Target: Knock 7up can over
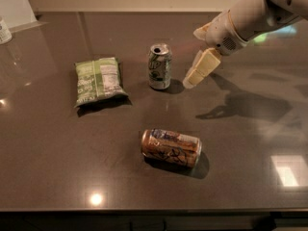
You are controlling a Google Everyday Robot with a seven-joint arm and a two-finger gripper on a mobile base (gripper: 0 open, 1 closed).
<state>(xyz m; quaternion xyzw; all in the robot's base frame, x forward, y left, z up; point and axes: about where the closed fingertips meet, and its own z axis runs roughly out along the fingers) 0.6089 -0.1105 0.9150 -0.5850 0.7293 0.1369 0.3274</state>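
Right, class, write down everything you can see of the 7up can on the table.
The 7up can is a small metal drink can with a pale green and white label and a silver top whose drinking hole looks open. It stands upright on the dark glossy table, touching only that surface. The green snack bag lies to its left, the orange-brown can on its side nearer the camera. The pincer hangs close on its right, apart from it.

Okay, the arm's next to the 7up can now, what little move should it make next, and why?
Probably a short sideways push of the gripper into the upper part of the 7up can. The can stands upright, and the gripper hangs just to its right in the picture, not yet touching it.
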